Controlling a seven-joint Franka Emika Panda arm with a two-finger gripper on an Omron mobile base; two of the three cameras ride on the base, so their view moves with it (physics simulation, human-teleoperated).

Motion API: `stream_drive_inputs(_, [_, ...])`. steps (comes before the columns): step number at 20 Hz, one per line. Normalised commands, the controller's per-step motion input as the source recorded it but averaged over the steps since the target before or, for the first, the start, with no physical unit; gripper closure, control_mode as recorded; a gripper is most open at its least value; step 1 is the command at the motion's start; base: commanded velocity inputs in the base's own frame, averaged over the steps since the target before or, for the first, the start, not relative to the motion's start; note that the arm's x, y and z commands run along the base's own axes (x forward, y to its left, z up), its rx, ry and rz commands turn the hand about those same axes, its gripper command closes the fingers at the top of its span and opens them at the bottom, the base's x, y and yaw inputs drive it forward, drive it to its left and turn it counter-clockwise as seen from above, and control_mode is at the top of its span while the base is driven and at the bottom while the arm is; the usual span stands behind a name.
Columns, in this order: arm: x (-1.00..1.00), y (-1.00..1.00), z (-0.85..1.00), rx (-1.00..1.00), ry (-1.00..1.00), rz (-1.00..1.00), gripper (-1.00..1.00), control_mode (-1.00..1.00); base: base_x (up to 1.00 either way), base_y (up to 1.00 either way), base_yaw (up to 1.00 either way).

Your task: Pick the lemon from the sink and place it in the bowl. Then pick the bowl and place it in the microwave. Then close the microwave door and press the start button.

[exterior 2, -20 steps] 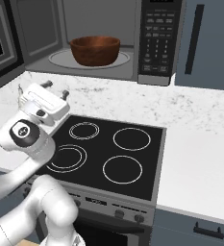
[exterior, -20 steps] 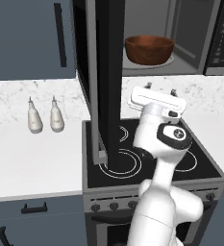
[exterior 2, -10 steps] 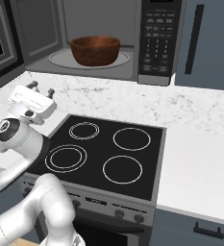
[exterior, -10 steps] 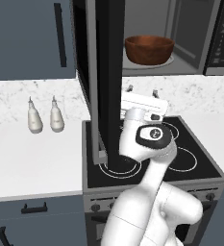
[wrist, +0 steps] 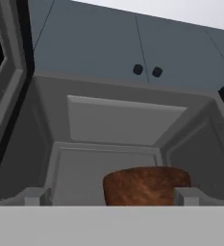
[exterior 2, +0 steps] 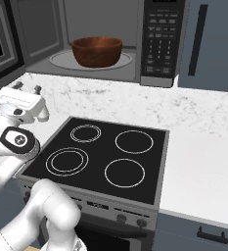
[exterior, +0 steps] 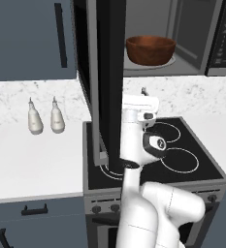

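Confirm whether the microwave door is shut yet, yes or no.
No: the microwave door stands swung wide open, leaving the bowl exposed on the turntable inside the microwave.

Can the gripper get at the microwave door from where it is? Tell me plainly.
Probably yes. The gripper hangs empty over the stove, and the microwave door stands wide open right next to the arm, with nothing between them.

I read no text, brand or number anywhere. Black keypad strip (exterior 2: pixel 161 41) on right of wide steel-grey microwave (exterior 2: pixel 105 39) carries rows of pale button marks, too small and blurred for me to make out. White rings on black glass stovetop (exterior 2: pixel 101 157), no lettering.
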Motion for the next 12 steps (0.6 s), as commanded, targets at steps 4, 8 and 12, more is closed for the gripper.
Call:
stream_drive_inputs(4, [0.00, 0.95, -0.51, -0.01, -0.06, -0.02, -1.00, -1.00, 0.00, 0.00, 0.00])
stream_drive_inputs(8, [0.00, 0.97, -0.46, -0.03, -0.02, -0.02, -1.00, -1.00, 0.00, 0.00, 0.00])
stream_drive_inputs(12, [0.00, 0.93, -0.58, -0.03, -0.01, -0.03, -1.00, -1.00, 0.00, 0.00, 0.00])
